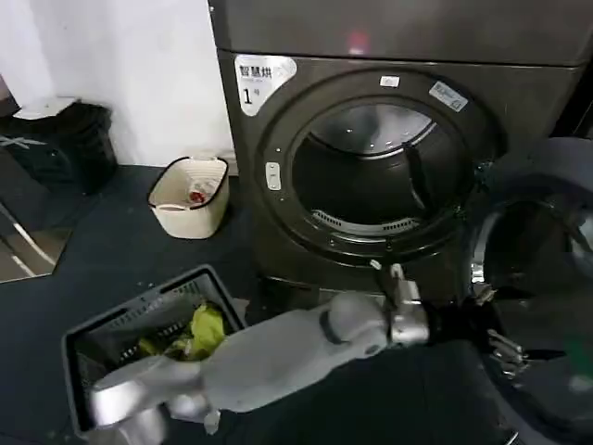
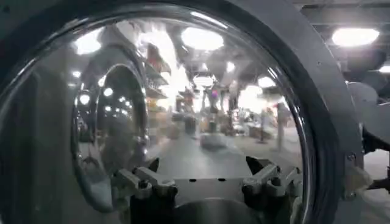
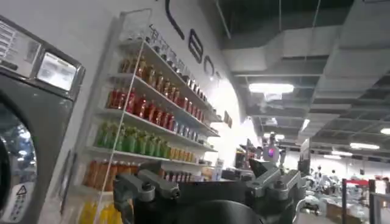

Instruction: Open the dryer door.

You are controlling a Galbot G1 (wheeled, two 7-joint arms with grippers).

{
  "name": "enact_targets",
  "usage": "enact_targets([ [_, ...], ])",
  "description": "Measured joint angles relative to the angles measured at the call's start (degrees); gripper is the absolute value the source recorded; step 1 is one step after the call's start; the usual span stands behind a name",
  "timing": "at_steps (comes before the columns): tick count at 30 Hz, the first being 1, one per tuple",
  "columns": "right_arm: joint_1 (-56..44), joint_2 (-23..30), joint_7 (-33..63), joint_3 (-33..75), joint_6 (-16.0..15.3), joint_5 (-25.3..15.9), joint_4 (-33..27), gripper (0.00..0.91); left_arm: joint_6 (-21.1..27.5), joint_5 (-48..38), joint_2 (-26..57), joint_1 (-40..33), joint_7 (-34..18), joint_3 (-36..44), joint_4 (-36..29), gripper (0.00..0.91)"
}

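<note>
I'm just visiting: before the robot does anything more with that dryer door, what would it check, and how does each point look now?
1. Big dark grey dryer drum opening uncovered: ok.
2. Round chrome-rimmed dryer door swung out to the machine's right: ok.
3. Left gripper at the door's edge: ok; the left wrist view shows its open fingers facing the domed glass.
4. Whether it touches the door: cannot tell.
5. Grey laundry basket and cream bucket away from the door's swing: ok.
6. Right gripper open, pointed at a drinks shelf: ok.
</note>
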Motion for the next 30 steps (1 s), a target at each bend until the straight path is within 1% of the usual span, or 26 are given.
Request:
enact_targets([
  [4, 0.22, 0.13, -0.5, 0.1, 0.37, -0.18, -0.03, 0.907, -1.0, 2.75, -3.26, -1.05, -2.27, 0.21, 3.68, 0.907],
  [6, 0.29, 0.25, -0.51, -0.11, 0.39, -0.18, 0.16, 0.907, -1.39, 3.09, -4.88, -1.58, -2.55, 0.11, 5.37, 0.907],
  [19, -0.25, 0.12, -1.34, 0.17, 1.14, -0.07, 0.44, 0.907, -4.5, 5.0, -4.87, -3.02, -2.7, -0.56, 13.71, 0.907],
  [23, -0.29, -0.22, -1.37, 0.46, 1.24, -0.06, -0.03, 0.907, -5.16, 5.91, -4.87, -2.94, -2.99, -0.72, 14.72, 0.907],
  [27, -0.25, -0.29, -1.47, 0.4, 1.25, -0.04, 0.34, 0.907, -6.51, 6.4, -4.88, -2.75, -3.3, -0.83, 14.11, 0.907],
  [30, -0.27, -0.27, -1.49, 0.37, 1.24, -0.02, 0.39, 0.907, -9.76, 7.24, -4.88, -2.48, -5.7, -0.35, 13.53, 0.907],
])
